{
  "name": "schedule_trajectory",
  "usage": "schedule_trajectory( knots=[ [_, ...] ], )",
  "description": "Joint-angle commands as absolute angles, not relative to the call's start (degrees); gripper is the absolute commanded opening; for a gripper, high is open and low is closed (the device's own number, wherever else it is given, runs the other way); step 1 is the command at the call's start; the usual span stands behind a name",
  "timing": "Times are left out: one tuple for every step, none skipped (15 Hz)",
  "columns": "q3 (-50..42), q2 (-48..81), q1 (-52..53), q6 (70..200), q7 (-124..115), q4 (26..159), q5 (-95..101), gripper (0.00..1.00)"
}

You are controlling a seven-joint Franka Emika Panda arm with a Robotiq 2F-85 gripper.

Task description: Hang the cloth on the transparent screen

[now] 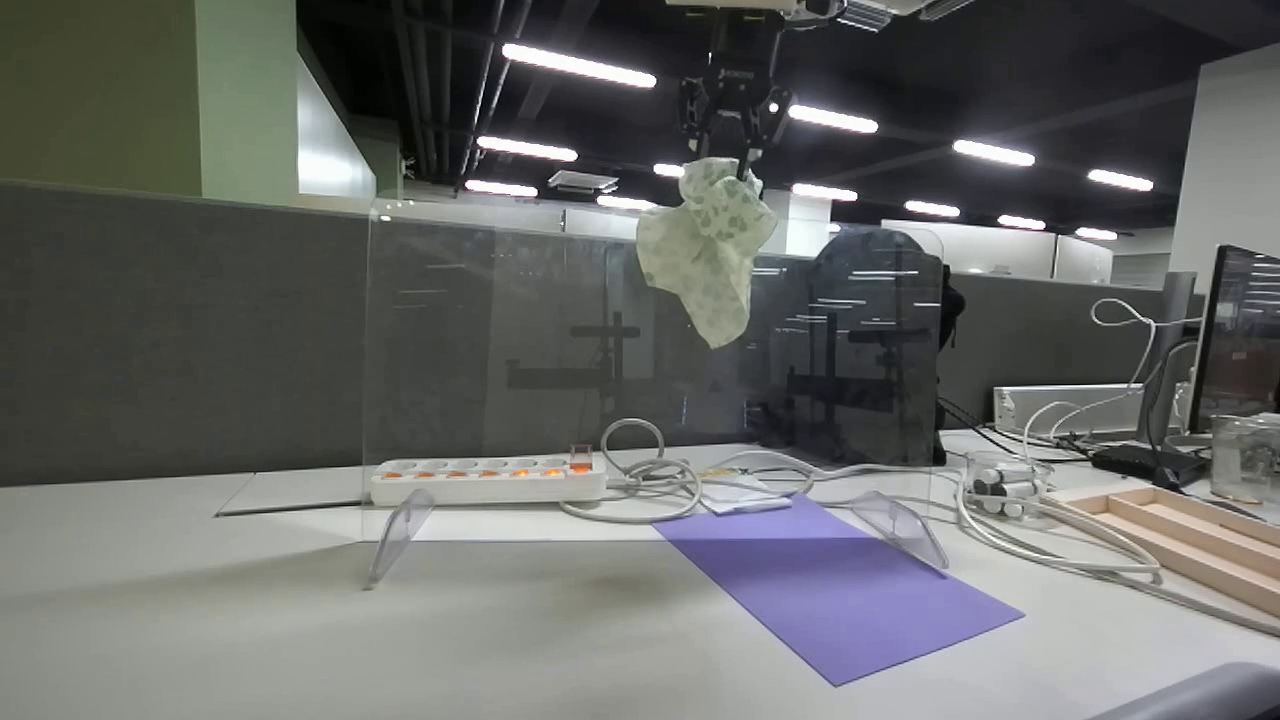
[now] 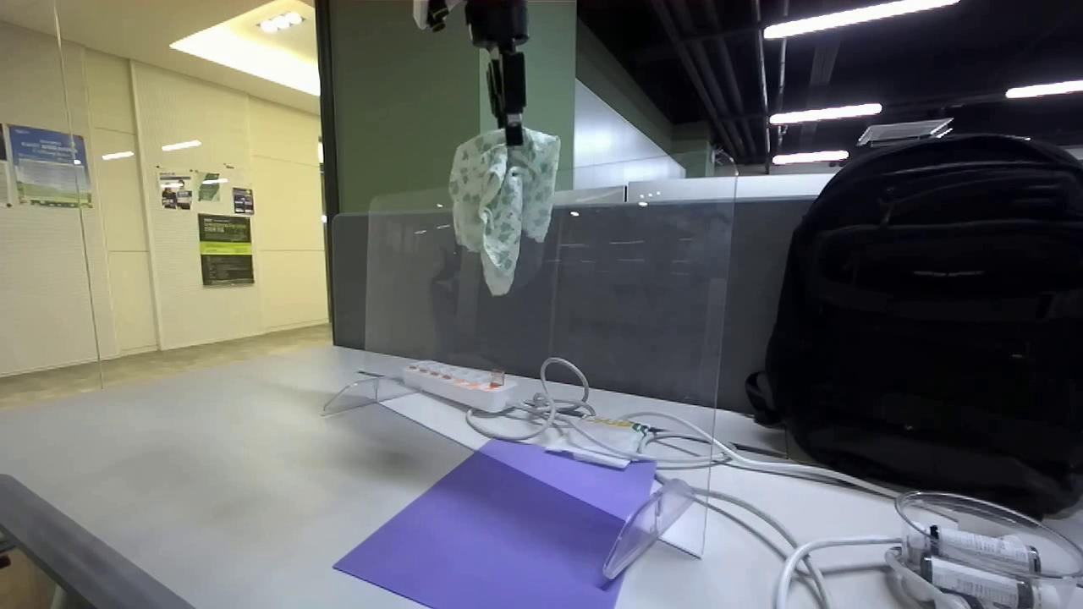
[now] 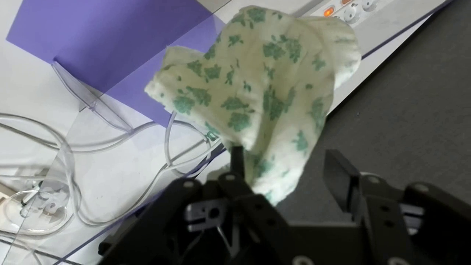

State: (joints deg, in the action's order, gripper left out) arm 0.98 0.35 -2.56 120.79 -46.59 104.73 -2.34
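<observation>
In the wrist view, cloth (image 3: 254,73) partly hides the purple sheet (image 3: 117,40).

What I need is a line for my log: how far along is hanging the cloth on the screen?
Done: the cloth is up at the top edge of the transparent screen, crossing it in the wrist view. In hand: apparently the release; the claw stands open, though one finger overlaps the cloth. Left: probably clearing the claw and settling the cloth, whose bunched top shows above the edge.

so the screen (image 1: 650,400) is on the desk (image 1: 150,620), power strip (image 1: 490,487) behind it, backpack (image 2: 931,338) back there too, sheet (image 1: 850,610) running underneath
</observation>
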Motion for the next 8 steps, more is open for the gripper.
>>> schedule_trajectory(
  knots=[
    [0.7, -0.8, -1.4, 120.9, -49.2, 104.1, -0.3, 0.89],
    [0.8, -1.3, -1.2, 121.4, -49.3, 104.4, 0.3, 0.97],
    [0.9, -2.0, -1.0, 122.1, -49.2, 105.0, 1.1, 0.99],
    [1.1, -2.5, -0.8, 122.7, -49.3, 105.4, 2.1, 1.00],
    [1.3, -3.3, -0.6, 123.6, -49.3, 106.1, 3.4, 1.00],
    [1.5, -3.9, -0.4, 124.1, -49.2, 106.5, 4.6, 1.00],
    [1.7, -4.7, -0.2, 124.7, -49.2, 107.2, 5.6, 1.00],
    [1.8, -5.4, -0.1, 125.3, -49.0, 107.9, 6.4, 1.00]
  ],
)
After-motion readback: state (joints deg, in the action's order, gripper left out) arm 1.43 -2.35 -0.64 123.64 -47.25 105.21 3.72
